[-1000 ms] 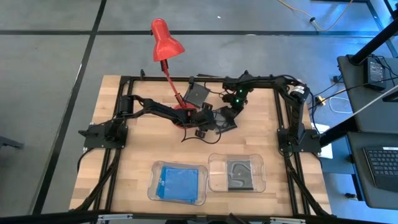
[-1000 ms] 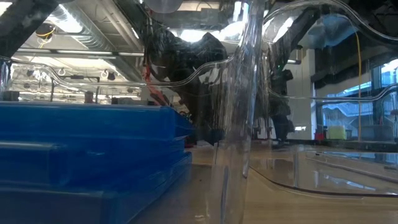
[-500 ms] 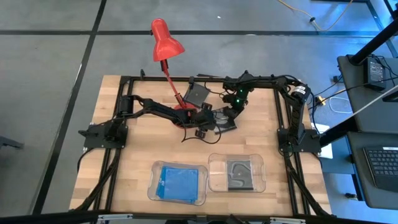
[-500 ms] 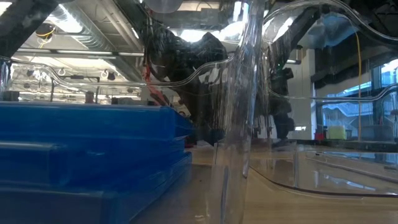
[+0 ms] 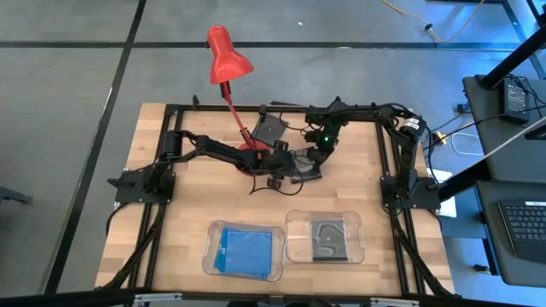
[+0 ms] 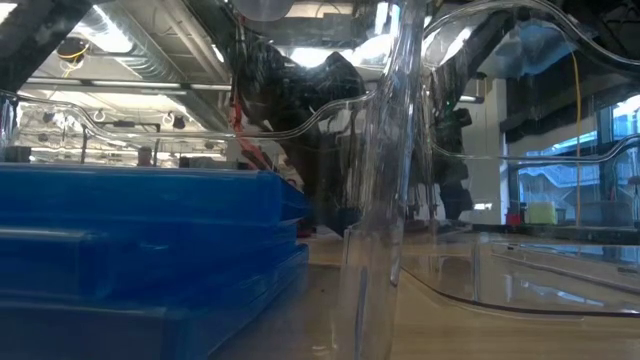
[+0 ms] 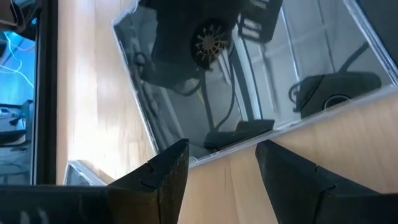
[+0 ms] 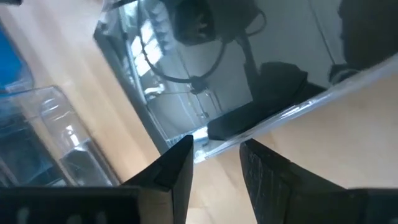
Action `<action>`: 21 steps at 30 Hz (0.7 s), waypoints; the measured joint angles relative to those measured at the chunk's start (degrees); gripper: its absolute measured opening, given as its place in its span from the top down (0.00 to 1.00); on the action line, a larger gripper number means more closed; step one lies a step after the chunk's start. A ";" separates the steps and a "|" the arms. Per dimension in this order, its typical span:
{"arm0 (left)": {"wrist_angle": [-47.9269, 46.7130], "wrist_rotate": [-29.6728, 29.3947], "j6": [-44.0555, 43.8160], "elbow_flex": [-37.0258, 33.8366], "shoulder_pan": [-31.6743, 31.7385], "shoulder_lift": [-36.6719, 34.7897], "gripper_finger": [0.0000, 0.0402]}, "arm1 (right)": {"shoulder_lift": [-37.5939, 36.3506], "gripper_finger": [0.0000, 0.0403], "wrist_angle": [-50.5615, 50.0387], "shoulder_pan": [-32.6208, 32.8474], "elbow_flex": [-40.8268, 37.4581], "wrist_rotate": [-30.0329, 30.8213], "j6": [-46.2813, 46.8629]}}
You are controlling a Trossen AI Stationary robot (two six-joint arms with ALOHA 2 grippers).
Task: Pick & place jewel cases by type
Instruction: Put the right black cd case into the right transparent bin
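High view: both arms meet mid-table over one dark jewel case (image 5: 305, 169), which lies beside the red lamp (image 5: 227, 53), with the left gripper (image 5: 281, 170) on one side and the right gripper (image 5: 316, 156) on the other. A second dark case (image 5: 270, 128) waits just behind. The blue cases (image 5: 246, 250) sit in the near left tray (image 5: 208, 253), and a dark one (image 5: 328, 239) sits in the right tray (image 5: 292, 243).

Both wrist views show fingers apart, each pair with the case's glossy edge running across its gap; neither appears clamped on it.

You probably want only one arm to carry. Because the case is thin and slick, get one finger properly under the edge before you close, or it will likely skate across the wood. Lift it level, back the other arm away first so the arms don't foul, and send this case to the right tray, flat on its dark twin.
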 joint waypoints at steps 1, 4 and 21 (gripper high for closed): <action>-0.25 -0.02 0.00 0.00 0.00 -0.03 0.53 | -0.03 0.67 -0.01 0.18 0.00 -0.43 -0.14; -0.51 -0.07 0.41 -0.03 0.00 -0.04 0.53 | -0.04 0.67 0.02 0.84 0.00 -0.76 -0.19; -1.16 -0.33 -0.12 -0.11 0.04 -0.04 0.54 | -4.40 0.67 -1.34 5.32 0.00 -2.40 -2.68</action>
